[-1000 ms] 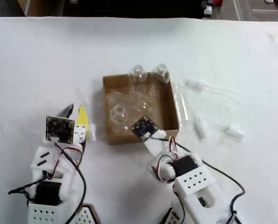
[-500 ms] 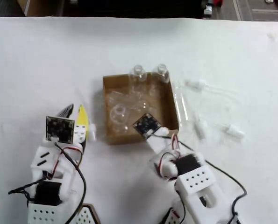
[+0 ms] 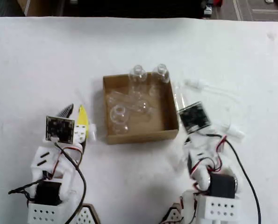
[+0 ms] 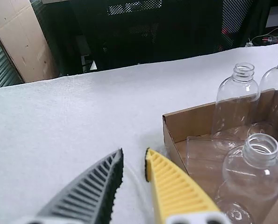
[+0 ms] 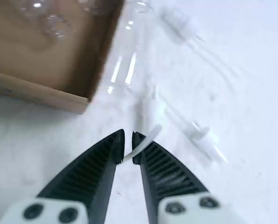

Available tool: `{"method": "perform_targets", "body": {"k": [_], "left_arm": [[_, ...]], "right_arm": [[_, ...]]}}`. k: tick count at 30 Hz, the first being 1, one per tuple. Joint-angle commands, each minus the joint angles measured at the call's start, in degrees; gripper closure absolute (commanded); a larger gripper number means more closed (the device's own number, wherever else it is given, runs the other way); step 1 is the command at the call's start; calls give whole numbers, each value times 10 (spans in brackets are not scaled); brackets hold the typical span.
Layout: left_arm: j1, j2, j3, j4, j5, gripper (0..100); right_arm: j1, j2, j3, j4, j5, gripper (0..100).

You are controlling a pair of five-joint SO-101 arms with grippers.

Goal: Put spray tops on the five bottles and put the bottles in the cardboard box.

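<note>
Bottles stand and lie inside the cardboard box (image 3: pixel 141 136) at the middle of the white table (image 3: pixel 45 56). Two upright bottles (image 3: pixel 138 73) (image 3: pixel 161 72) are against the far wall and a third upright bottle (image 3: pixel 118 113) is nearer the front. At least one more clear bottle lies on its side between them. In the left wrist view the necks of the upright bottles are open.

Three spray tops (image 3: pixel 198 84) (image 3: pixel 235 132) lie on the table to the right of the box. A small white piece (image 3: pixel 93 131) lies just beside the box's left wall.

The left gripper (image 3: pixel 76 108) is left of the box, its grey and yellow jaws apart over the table.

The right gripper (image 5: pixel 128 136) is off the box's front right corner. Its black jaws are nearly together and clamped on a thin white tube (image 5: pixel 143 142).
</note>
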Motion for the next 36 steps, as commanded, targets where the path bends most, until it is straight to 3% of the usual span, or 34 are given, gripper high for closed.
{"method": "perform_targets", "body": {"k": [1, 5, 7, 14, 19, 22, 29, 36], "left_arm": [[0, -8, -4, -18, 7, 919], [0, -8, -4, -17, 7, 919], [0, -8, -4, -18, 7, 918], [0, -8, -4, -18, 7, 918], [0, -8, -4, -17, 7, 918], [0, -8, -4, -18, 7, 918], [0, -8, -4, -18, 7, 918], [0, -8, -6, -18, 7, 918]], "right_arm": [[131, 20, 22, -95, -40, 919], [184, 25, 22, -90, -53, 620], [169, 25, 17, -68, -44, 566], [-17, 52, -155, 22, -46, 738], [-98, 262, -331, 93, -69, 753], [-150, 404, -394, 107, -35, 754], [-211, 573, -418, 15, 76, 755], [-224, 720, -440, -71, 78, 755]]}}
